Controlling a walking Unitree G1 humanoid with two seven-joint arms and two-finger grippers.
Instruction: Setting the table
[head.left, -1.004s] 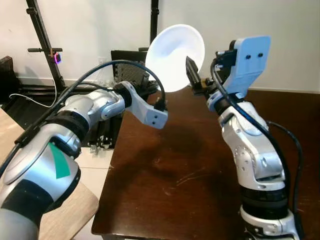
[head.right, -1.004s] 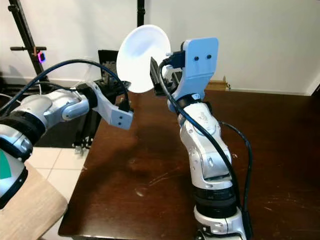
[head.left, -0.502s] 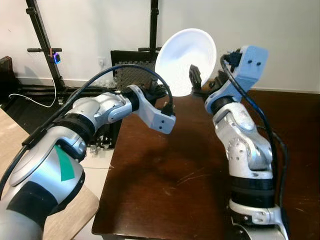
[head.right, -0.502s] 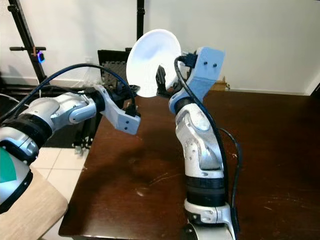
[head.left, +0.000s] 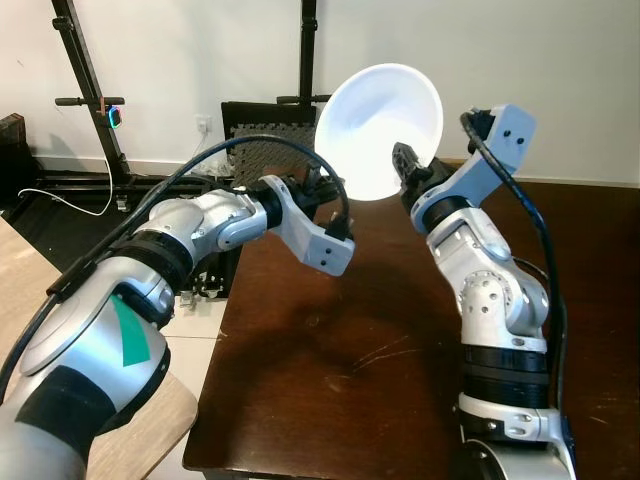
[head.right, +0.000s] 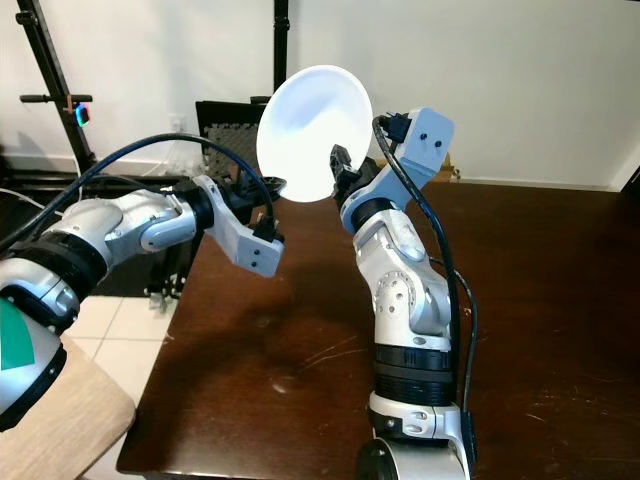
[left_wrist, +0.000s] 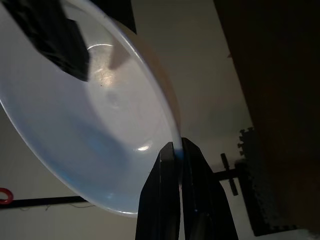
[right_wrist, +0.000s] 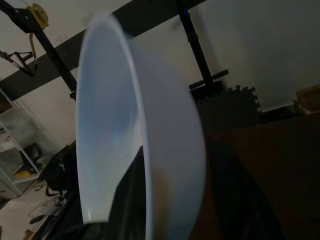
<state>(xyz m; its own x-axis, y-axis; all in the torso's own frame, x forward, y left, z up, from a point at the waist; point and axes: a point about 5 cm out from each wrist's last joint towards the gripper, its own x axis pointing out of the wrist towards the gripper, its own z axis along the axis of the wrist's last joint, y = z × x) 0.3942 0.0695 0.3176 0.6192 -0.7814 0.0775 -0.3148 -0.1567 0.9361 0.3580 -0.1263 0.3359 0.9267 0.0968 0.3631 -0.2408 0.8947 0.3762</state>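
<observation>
A white bowl (head.left: 380, 125) hangs tilted in the air over the far edge of the dark wooden table (head.left: 330, 340), its hollow facing me. My left gripper (head.left: 322, 186) reaches up from the left. In the left wrist view its fingers (left_wrist: 165, 190) are shut on the rim of the bowl (left_wrist: 90, 125). My right gripper (head.left: 408, 165) is open around the lower right rim, one finger inside the hollow. In the right wrist view the bowl (right_wrist: 110, 150) stands edge-on between the dark fingers (right_wrist: 130, 200).
A black metal stand (head.left: 85, 80) and a black foam mat (head.left: 260, 130) are against the white wall behind the table. Tiled floor (head.left: 190, 330) lies left of the table. A light wooden surface (head.left: 140, 430) is at the lower left.
The bowl has moved right and a little lower, turning its hollow more towards me. The right wrist has dropped and the left arm has stretched further towards the bowl.
</observation>
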